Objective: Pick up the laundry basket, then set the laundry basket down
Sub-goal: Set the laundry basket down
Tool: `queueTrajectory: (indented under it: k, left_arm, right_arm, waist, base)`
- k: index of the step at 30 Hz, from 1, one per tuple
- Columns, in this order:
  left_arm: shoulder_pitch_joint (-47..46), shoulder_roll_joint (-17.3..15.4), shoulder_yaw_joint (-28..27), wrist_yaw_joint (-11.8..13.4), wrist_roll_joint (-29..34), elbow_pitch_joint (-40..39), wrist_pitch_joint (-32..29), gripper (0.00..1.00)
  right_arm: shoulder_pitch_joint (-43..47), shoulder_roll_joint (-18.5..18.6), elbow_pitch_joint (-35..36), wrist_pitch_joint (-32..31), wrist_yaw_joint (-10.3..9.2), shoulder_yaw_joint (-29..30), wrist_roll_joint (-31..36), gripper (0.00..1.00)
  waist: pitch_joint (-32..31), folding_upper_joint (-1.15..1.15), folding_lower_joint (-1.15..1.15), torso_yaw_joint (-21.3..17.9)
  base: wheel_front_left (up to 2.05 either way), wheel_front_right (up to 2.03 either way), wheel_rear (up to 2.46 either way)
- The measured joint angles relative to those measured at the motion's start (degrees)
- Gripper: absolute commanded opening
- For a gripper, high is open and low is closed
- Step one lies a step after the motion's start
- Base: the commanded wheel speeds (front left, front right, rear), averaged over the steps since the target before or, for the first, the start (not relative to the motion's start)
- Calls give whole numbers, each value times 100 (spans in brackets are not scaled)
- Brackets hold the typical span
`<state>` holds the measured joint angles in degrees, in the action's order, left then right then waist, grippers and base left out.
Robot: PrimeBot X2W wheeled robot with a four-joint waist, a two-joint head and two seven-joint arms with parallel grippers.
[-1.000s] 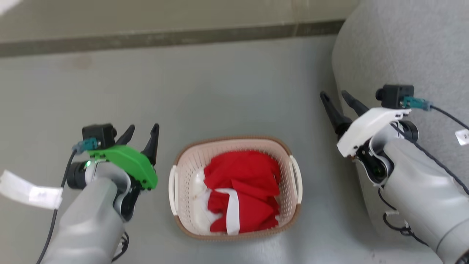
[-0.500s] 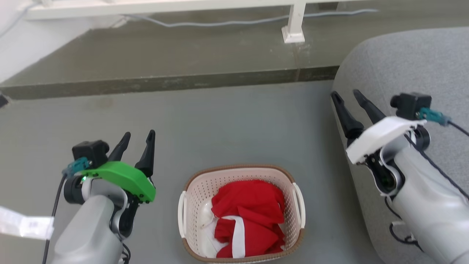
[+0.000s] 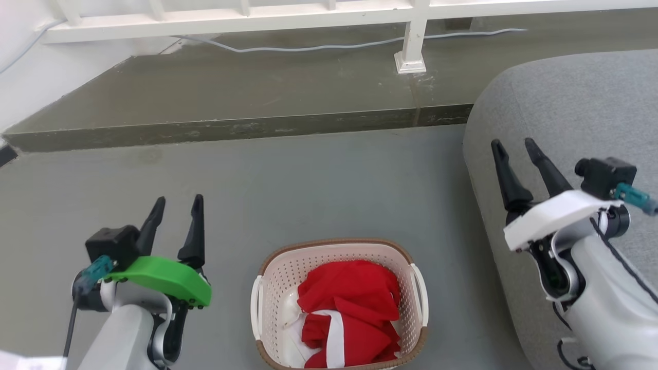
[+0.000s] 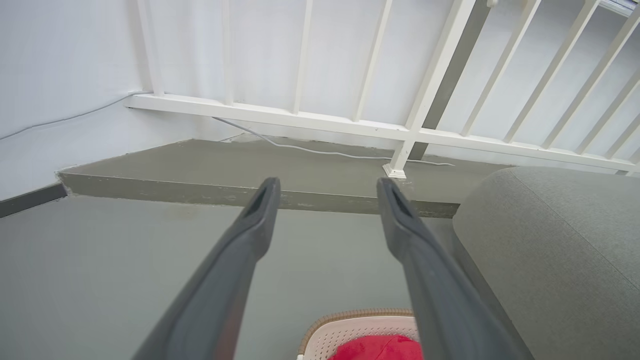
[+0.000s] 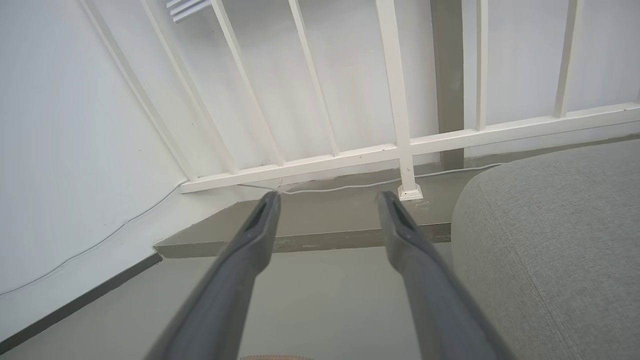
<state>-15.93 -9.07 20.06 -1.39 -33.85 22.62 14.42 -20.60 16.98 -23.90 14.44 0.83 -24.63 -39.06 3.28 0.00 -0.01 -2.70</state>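
Note:
The laundry basket (image 3: 277, 270), cream-pink with a brown rim and white side handles, stands on the grey floor at the bottom centre of the head view, holding red and white cloth (image 3: 349, 308). Its far rim (image 4: 350, 316) peeks in at the bottom of the left wrist view, and a sliver of that rim (image 5: 275, 357) shows in the right wrist view. My left gripper (image 3: 177, 203) hovers open to the basket's left, well apart from it. My right gripper (image 3: 514, 144) is open to the right, over the grey cushion. Both hold nothing.
A large grey cushion or sofa (image 3: 565, 103) fills the right side. A raised concrete step (image 3: 231, 126) runs across behind the floor, with a white railing (image 3: 411, 31) and a loose cable (image 3: 308, 47) on it. A white wall (image 5: 75, 150) closes the left.
The head camera has tilted up, so the basket sits lower in view and the step and railing appear. Both grippers stay open and empty, now raised and pointing forward.

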Motion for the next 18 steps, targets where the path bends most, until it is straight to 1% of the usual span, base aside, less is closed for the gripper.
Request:
queueTrajectory:
  k: [2,6,18]
  left_arm:
    - [110,5,-107,44,80,-182,0,100]
    - [348,44,-245,47,283,-476,0,100]
    - [875,183,-422,47,616,-875,0,100]
  right_arm:
    - [125,-10,127,0,-2,52,146,100]
    - [375,-63,324,0,-41,169,345,100]
    - [838,-241,699,0,-36,359,761,100]
  waist:
    - [-9,0,0,1]
    - [-30,0,0,6]
    - [-90,0,0,5]
  base:
    - [0,0,0]
    - [0,0,0]
    - [0,0,0]
